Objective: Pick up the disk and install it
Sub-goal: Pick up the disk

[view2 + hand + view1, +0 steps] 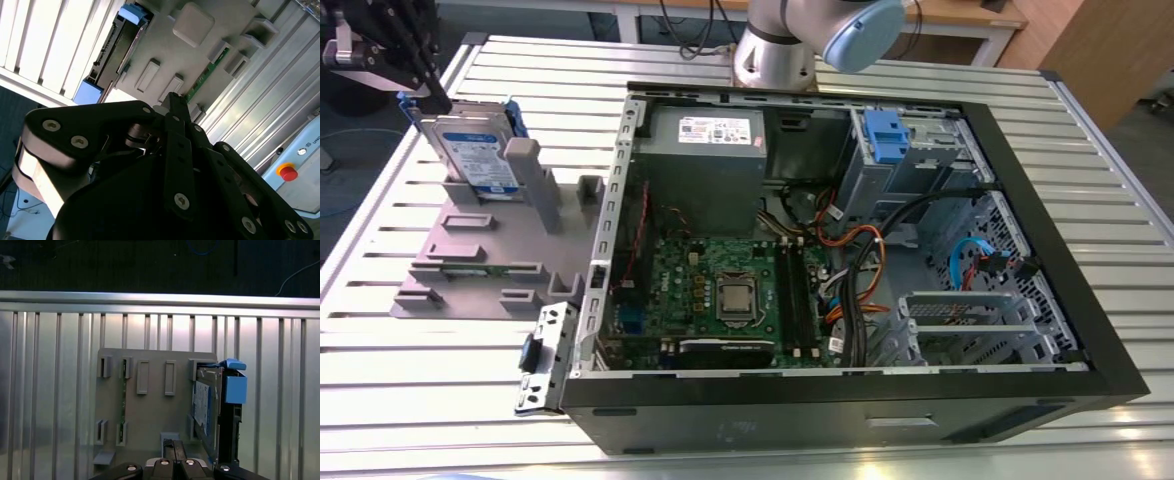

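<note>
Hovering claw (438,102) hangs near the upright disk (471,152).

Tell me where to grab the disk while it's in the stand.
I'd take the disk by its free top edge, coming straight down from above and clamping across its two flat faces. It stands upright on edge in the stand; posts box in its lower part, while the top, with the blue bracket, is clear.
</note>
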